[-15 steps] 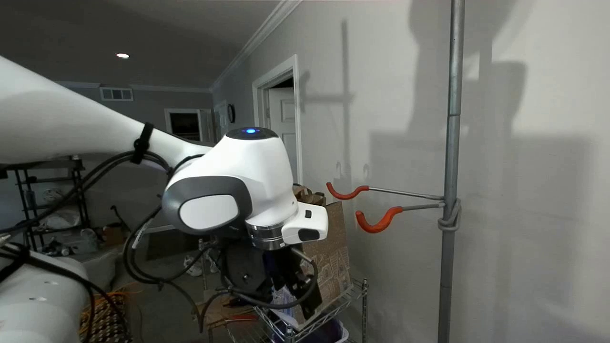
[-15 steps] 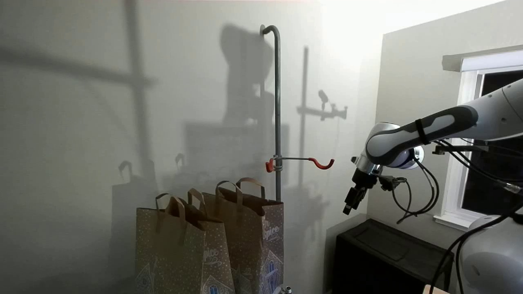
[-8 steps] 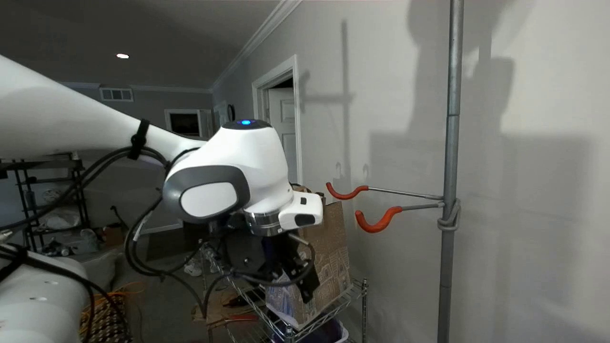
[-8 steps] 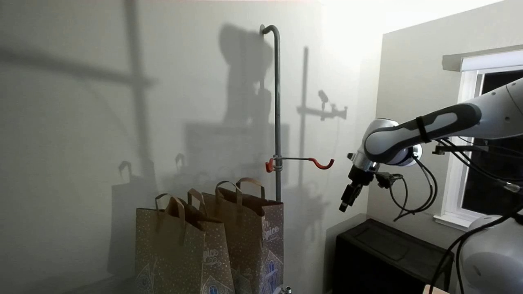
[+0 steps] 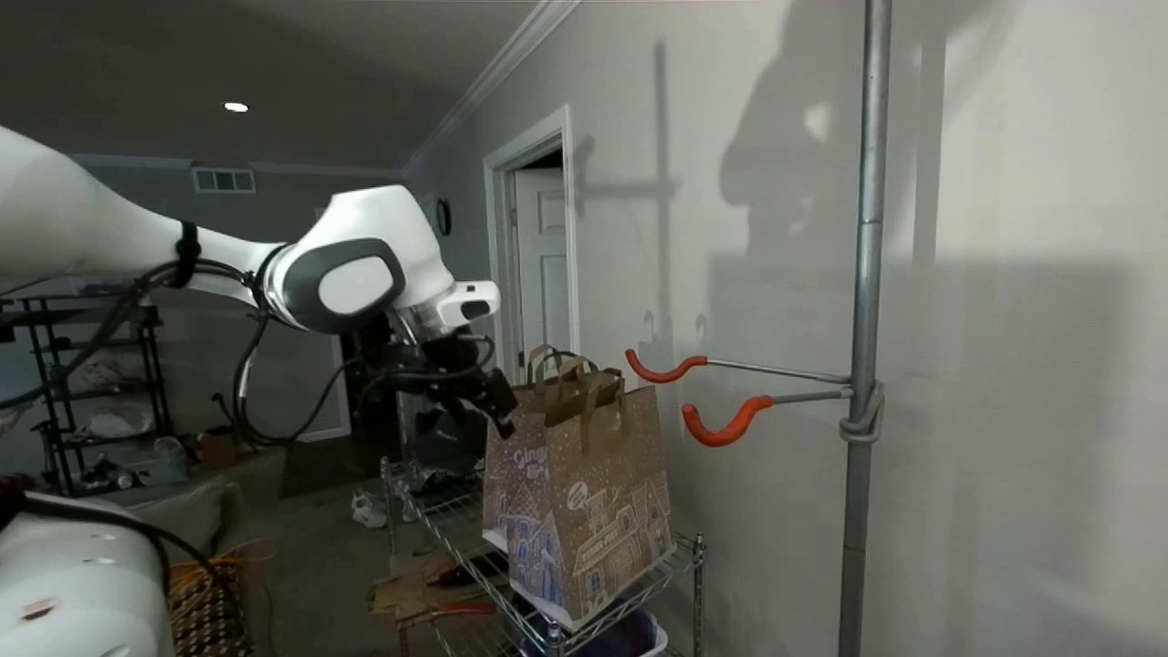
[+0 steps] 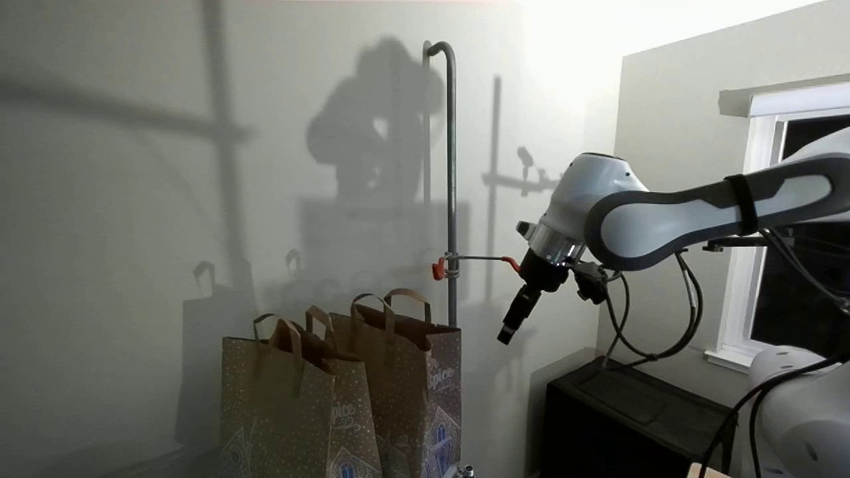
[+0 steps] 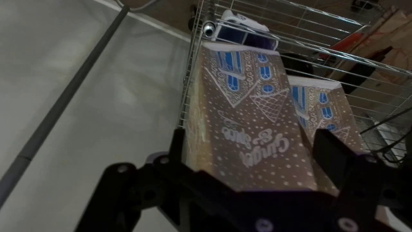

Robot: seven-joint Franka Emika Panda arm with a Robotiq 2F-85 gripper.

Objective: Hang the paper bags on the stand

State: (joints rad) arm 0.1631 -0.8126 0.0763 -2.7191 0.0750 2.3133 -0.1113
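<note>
Now tool slanting down toward nearer paper bag, fingers parted, gripping nothing; bag standing on wire rack, just ahead, handles rising higher than fingertips (steep angle, that): move likely calling for lift, then reach forward.

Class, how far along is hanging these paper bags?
Done: nothing hung; both orange curved hooks on the tall grey metal pole are bare. In hand: nothing gripped; the black two-fingered end effector, open, hovers near the speckled brown paper bags. Left: both bags, standing on the silver wire rack, need lifting and hanging.
</note>
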